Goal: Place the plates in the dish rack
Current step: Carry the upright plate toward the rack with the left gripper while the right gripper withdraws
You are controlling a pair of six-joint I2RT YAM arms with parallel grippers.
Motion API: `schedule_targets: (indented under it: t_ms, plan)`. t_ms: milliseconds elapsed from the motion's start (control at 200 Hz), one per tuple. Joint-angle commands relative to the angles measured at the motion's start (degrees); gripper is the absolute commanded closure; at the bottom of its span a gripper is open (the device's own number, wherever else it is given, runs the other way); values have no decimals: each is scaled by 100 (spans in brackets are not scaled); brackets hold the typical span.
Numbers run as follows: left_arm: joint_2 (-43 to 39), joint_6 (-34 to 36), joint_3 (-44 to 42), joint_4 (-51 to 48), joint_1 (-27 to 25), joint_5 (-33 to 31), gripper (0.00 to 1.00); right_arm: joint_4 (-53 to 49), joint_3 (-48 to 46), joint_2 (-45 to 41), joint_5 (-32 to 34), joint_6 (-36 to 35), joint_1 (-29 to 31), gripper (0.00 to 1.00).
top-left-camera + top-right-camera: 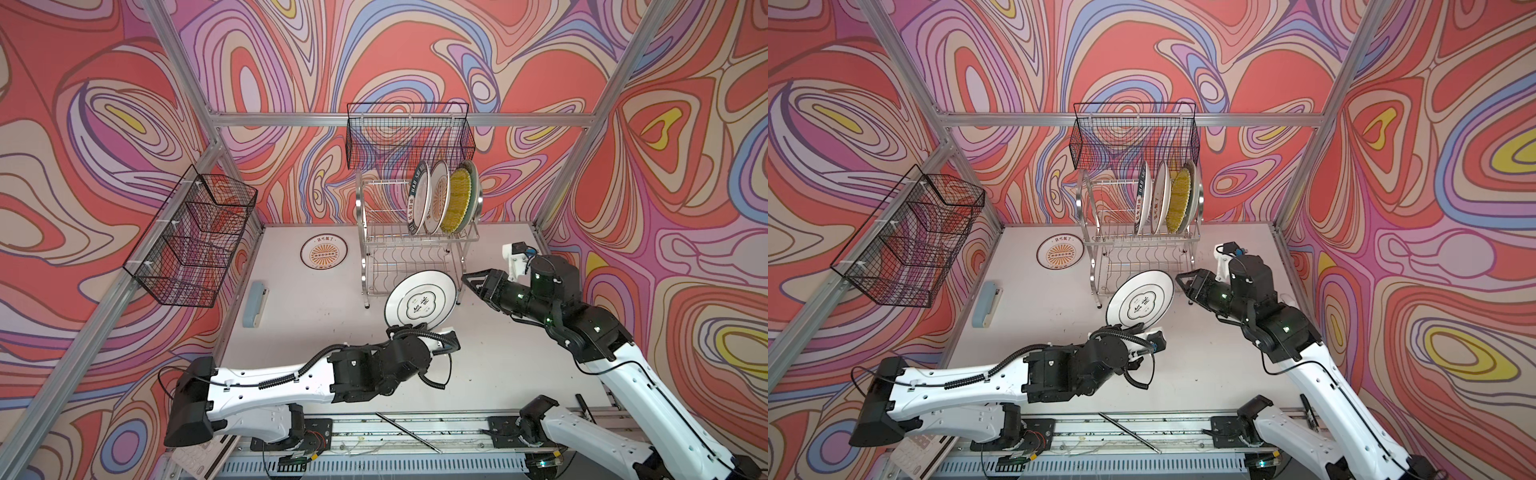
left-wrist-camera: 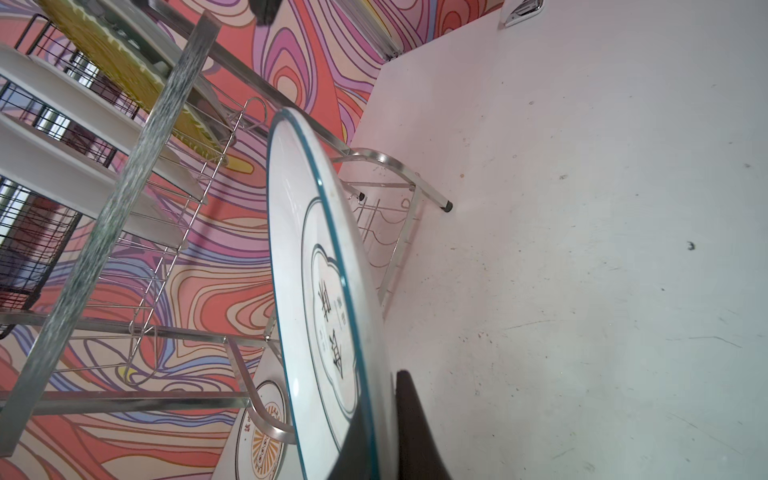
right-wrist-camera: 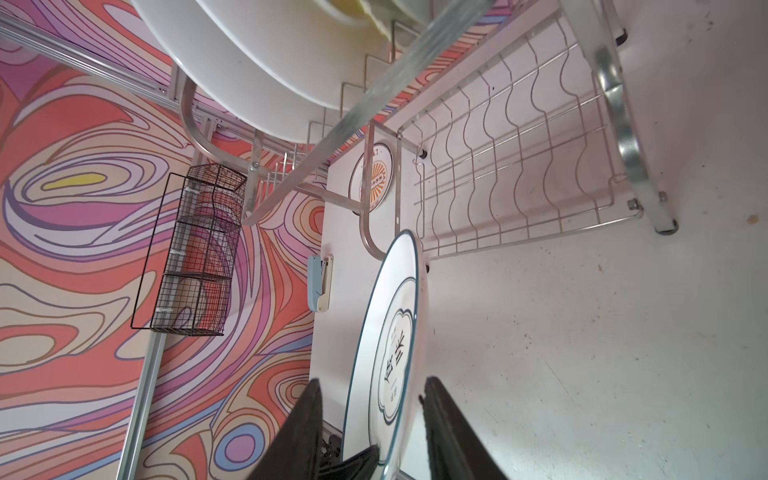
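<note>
Here the left gripper (image 2: 380, 440) is clamped on the black-ringed white plate (image 1: 419, 301), biting its rim at about 6 o'clock in both top views. The wrist hides the grip there, but the left wrist view shows its dark fingers (image 2: 411, 419) pressed on either side of the rim. The plate stands tilted with its printed face up toward the camera, just in front of the dish rack (image 1: 360, 216). Its 12 o'clock edge overlaps the wavy lower shelf, and I cannot tell whether it touches the wire.

The right gripper (image 3: 372, 384) sits at the plate's 3 o'clock edge. Its jaws are spread, just off the rim, and daylight shows between the face-side jaw and the plate, so it grips nothing.

The rack is at 12 o'clock on the table (image 1: 498, 374). Four plates stand on edge at the 3 o'clock end of its upper tier: the green-lettered plate (image 1: 417, 195), an orange-sunburst plate (image 1: 438, 197), the yellow woven plate (image 1: 457, 201) and the pale aqua plate (image 1: 473, 183). The slots toward 9 o'clock are free.

A second sunburst plate (image 1: 323, 251) lies flat on the table at 10 o'clock from the held plate, just beside the rack's leg. A pale blue stapler (image 1: 255, 303) lies at 9 o'clock. A black mesh basket (image 1: 409, 133) hangs above the rack, and a longer mesh basket (image 1: 195, 237) hangs on the 9 o'clock wall.
</note>
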Motion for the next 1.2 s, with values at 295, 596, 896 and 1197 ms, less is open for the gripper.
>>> schedule_targets:
  t_ms: [295,596,896,1197]
  plan:
    - [-793,-1362,613,-1416,352,1162,100,-831,-302,-679,1541,-6,22,56]
    - [-1164,-2051,1505,-2231,515,1411,100,-1054,-1002,-629,1756,21,20,56]
    - [-1035,-2590,2743,-3191,639,1351,100,-851,-1080,-208,1538,-166,24,56]
    - [-912,-2960,3862,-3356,632,526,100,-693,-1131,-47,1265,-242,20,56]
